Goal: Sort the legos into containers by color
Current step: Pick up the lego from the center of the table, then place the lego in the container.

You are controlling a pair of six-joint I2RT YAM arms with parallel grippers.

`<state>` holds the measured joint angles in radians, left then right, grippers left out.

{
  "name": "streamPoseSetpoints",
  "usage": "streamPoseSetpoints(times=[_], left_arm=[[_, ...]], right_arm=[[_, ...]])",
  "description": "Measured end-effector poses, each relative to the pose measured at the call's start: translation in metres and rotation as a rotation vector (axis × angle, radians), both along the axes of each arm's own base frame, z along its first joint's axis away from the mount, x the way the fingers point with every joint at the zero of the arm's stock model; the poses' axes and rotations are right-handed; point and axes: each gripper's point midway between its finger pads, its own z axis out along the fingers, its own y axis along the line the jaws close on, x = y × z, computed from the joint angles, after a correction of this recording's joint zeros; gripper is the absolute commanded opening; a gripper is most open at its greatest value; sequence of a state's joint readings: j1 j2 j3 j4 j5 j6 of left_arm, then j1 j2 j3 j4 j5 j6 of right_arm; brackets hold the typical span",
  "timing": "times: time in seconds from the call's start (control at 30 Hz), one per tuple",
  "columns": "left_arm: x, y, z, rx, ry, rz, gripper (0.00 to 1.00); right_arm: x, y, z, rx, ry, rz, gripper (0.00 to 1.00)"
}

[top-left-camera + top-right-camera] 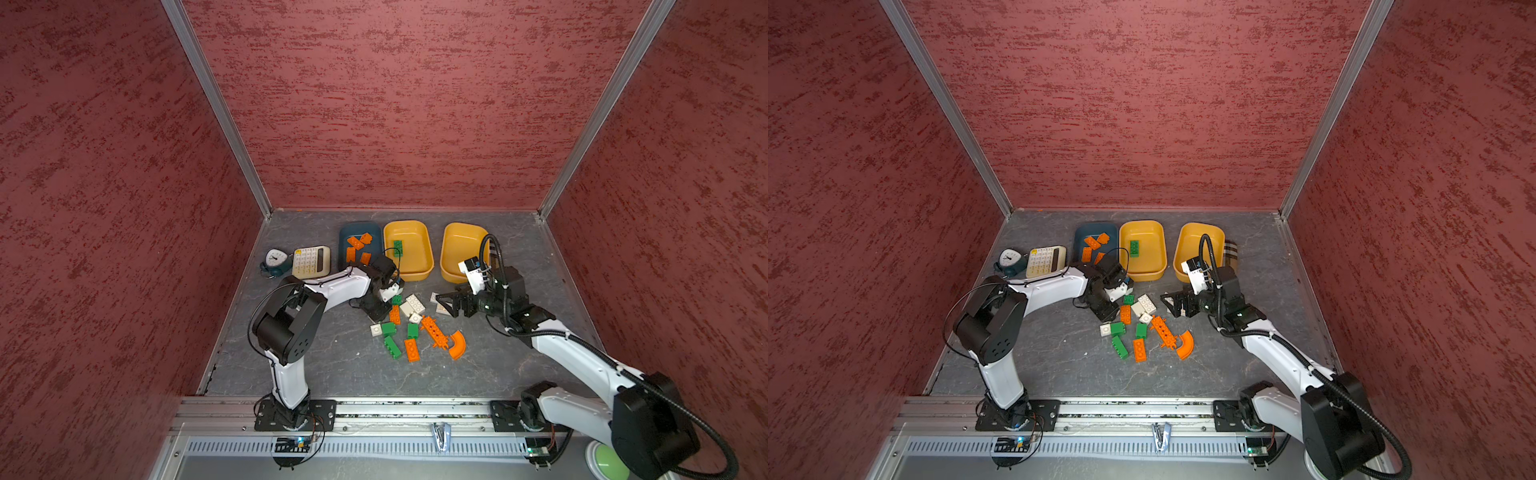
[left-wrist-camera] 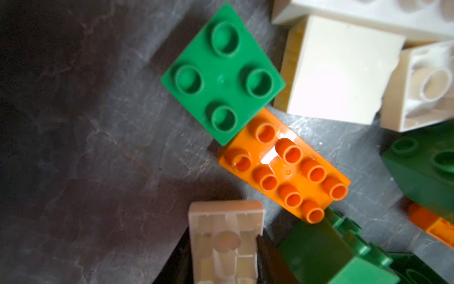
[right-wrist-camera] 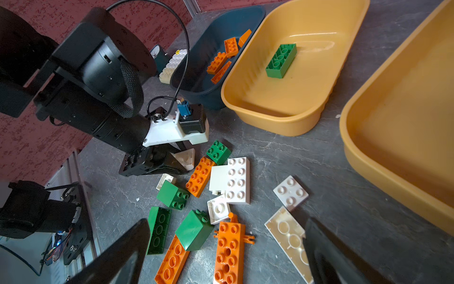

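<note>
Pinching an upturned cream brick (image 2: 226, 236), the left hand (image 3: 183, 159) stands at the loose legos (image 1: 388, 329) in the desk (image 1: 332, 365) middle; the right hand (image 1: 445, 305) is spread; containers (image 1: 409, 273) line the far edge.

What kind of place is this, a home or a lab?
Probably a robotics lab cell: left arm and right arm bolted to a metal rail, red panel walls boxing in the table.

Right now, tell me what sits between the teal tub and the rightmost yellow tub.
The other yellow tub, holding one green brick, fills that stretch; both top views show it.
</note>
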<state>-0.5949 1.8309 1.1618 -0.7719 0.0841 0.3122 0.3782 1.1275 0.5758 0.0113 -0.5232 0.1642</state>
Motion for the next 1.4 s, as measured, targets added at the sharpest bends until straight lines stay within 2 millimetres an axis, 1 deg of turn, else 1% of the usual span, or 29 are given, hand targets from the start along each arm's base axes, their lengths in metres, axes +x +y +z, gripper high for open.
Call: streamPoseSetpoints(times=[0.17, 0.27, 0.3, 0.37, 0.6, 0.67, 0.73, 0.8, 0.9, 1.0, 1.17, 1.3, 1.4], left_arm=[[0.007, -0.001, 0.01, -0.001, -0.014, 0.014, 0.31], [0.017, -0.003, 0.026, -0.023, -0.038, 0.035, 0.31], [0.023, -0.004, 0.034, -0.037, -0.05, 0.045, 0.31], [0.035, -0.007, 0.051, -0.069, -0.08, 0.066, 0.31], [0.098, -0.017, 0.126, -0.205, -0.224, 0.154, 0.32], [0.117, -0.025, 0.14, -0.245, -0.254, 0.17, 0.32], [0.134, -0.038, 0.148, -0.288, -0.264, 0.184, 0.32], [0.15, -0.054, 0.15, -0.33, -0.264, 0.191, 0.32], [0.169, -0.08, 0.145, -0.384, -0.246, 0.202, 0.32], [0.182, -0.108, 0.138, -0.437, -0.224, 0.208, 0.31], [0.192, -0.157, 0.131, -0.543, -0.192, 0.209, 0.31], [0.193, -0.194, 0.132, -0.635, -0.176, 0.199, 0.31], [0.193, -0.217, 0.13, -0.695, -0.165, 0.198, 0.3]], right_arm=[[-0.001, -0.001, 0.001, 0.001, -0.005, 0.0, 0.99], [-0.001, -0.001, 0.002, 0.002, -0.008, 0.0, 0.99], [-0.001, -0.001, 0.002, 0.002, -0.008, 0.0, 0.99], [-0.001, -0.001, 0.002, 0.002, -0.008, 0.0, 0.99], [0.001, -0.001, 0.004, 0.002, -0.015, -0.005, 0.99], [0.003, -0.001, 0.005, -0.002, -0.018, -0.014, 0.99], [0.008, -0.003, 0.007, -0.009, -0.025, -0.03, 0.99], [0.012, -0.004, 0.011, -0.016, -0.035, -0.048, 0.99], [0.019, -0.008, 0.018, -0.028, -0.052, -0.08, 0.99], [0.027, -0.016, 0.023, -0.047, -0.066, -0.121, 0.99], [0.04, -0.037, 0.023, -0.087, -0.067, -0.208, 0.99], [0.047, -0.057, 0.019, -0.116, -0.053, -0.283, 0.99], [0.05, -0.071, 0.02, -0.129, -0.053, -0.331, 0.99]])
